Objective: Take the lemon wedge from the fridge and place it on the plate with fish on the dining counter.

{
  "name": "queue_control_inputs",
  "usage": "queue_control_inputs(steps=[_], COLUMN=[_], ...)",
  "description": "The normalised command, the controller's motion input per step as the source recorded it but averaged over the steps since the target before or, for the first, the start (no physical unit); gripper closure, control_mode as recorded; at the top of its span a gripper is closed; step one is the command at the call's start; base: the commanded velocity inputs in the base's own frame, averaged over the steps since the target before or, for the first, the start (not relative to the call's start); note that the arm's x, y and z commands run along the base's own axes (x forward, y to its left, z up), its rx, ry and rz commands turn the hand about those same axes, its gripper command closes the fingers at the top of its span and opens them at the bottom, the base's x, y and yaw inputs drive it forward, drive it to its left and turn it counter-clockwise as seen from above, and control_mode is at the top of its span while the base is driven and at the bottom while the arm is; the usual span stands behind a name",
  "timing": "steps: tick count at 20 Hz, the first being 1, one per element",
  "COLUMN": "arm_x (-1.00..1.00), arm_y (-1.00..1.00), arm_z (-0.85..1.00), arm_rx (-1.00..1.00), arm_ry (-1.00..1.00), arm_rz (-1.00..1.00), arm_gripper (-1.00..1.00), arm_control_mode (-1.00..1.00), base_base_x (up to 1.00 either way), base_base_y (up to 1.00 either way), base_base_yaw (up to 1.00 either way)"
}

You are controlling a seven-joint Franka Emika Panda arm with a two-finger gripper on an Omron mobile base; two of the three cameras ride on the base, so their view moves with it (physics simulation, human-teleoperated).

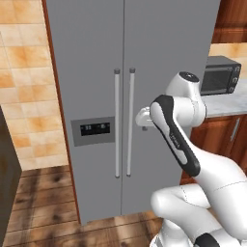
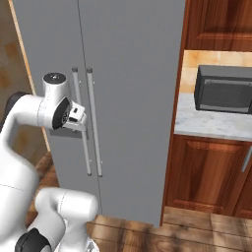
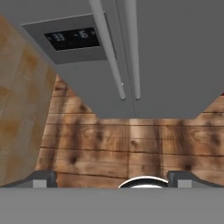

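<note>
Open wide at the claw (image 3: pixel 113 179), with the two small dark tips (image 3: pixel 43 179) far apart and nothing between them. Pointing down at the brown wooden floor (image 3: pixel 131 144) in the hand view, with the low ends of the two long bar handles (image 3: pixel 109 52) just ahead and higher up in that picture. Seen from the left base view as a small white claw (image 1: pixel 142 118) close in front of the fridge (image 1: pixel 96 48), just to the right of the right handle (image 1: pixel 130 123) and about halfway up it. Seen from the right base view as the same claw (image 2: pixel 76 118), close by the left handle (image 2: pixel 81 123), but too hard to tell if touching or only near. Not clamped on any handle. Right in front of the claw, the tall grey fridge (image 2: pixel 133 74) with both doors shut and a thin line down the middle between them. On the left door, a dark display panel (image 1: pixel 94 129) lower than the claw, shown again with tiny pale numbers in the hand view (image 3: pixel 72 38). Left of the fridge, a wall of orange and cream tiles (image 1: pixel 24 72). Right of the fridge, a dark microwave (image 2: pixel 224 88) sitting on a pale stone top (image 2: pixel 206 123), with dark red-brown wooden cabinets (image 2: pixel 206 172) under it and more wood above. Under it all, brown wooden planks (image 1: pixel 43 193) with dark patches.
</note>
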Motion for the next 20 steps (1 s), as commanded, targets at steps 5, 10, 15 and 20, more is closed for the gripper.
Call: queue_control_inputs(steps=[5,10,15,20], arm_x=[0.44,0.48,0.50,0.56], arm_y=[-0.02,-0.15,-0.11,-0.04], arm_z=[0.00,0.00,0.00,-0.02], arm_rx=[-0.05,-0.02,-0.03,-0.09], arm_ry=[-0.02,-0.01,0.00,-0.03], arm_rz=[-0.03,-0.01,0.00,0.00], arm_gripper=[-1.00,-1.00,-1.00,-1.00], arm_control_mode=[-1.00,-1.00,-1.00,-1.00], base_base_x=[0.00,0.00,0.00,0.00], base_base_y=[0.00,0.00,0.00,0.00], base_base_yaw=[0.00,0.00,0.00,0.00])
